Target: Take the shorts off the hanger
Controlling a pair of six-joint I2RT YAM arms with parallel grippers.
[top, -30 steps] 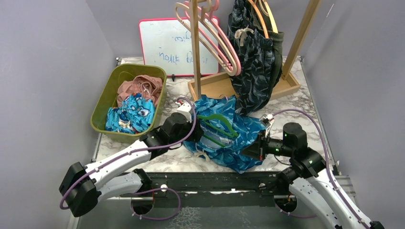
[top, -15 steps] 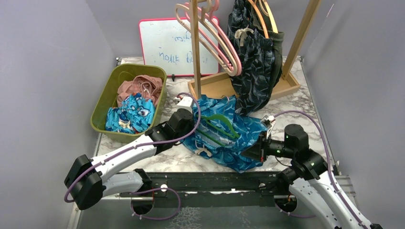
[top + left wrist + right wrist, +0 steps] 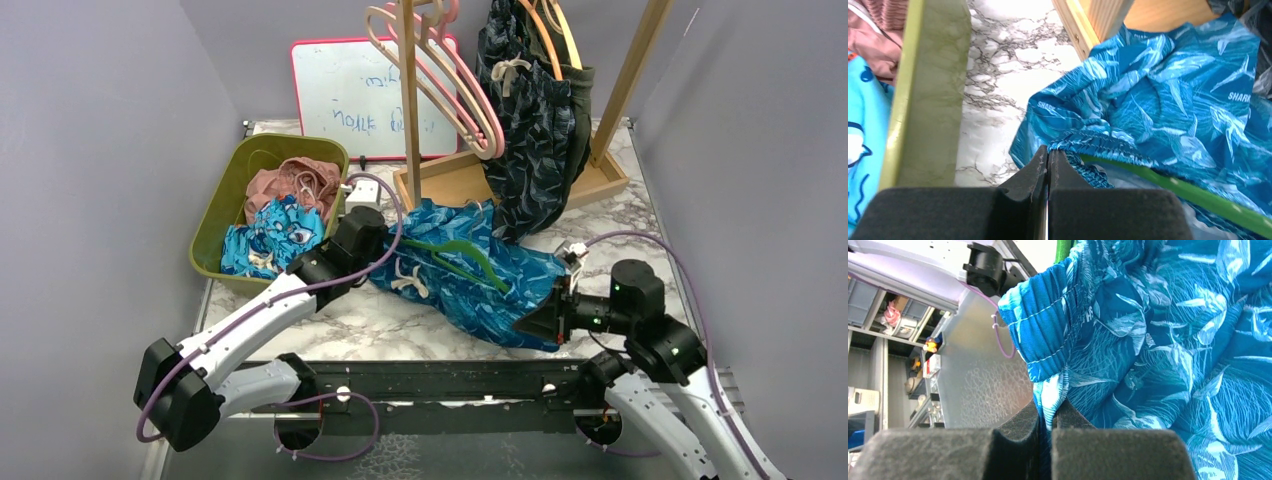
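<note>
The left tool (image 3: 1048, 159) is pinching the stretchy band of the blue shorts (image 3: 470, 285). They are held up between the two tools, running long from back-left to front-right, with the green hanger (image 3: 455, 250) inside. The right tool (image 3: 1047, 422) is pinching the other end. With both pulling apart, the hanger could be snagging and the cloth slipping out.

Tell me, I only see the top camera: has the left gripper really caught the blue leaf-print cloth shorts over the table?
Observer: Yes. The left wrist view shows the left gripper shut on the gathered elastic waistband of the blue leaf-print cloth shorts.
Operator: And the right one?
Observer: The right gripper is shut on a fold of the same cloth, close to its waistband.
Operator: Is the hanger out?
Observer: No; the thin green plastic hanger emerges at the waistband, right beside the left gripper's tips.
</note>
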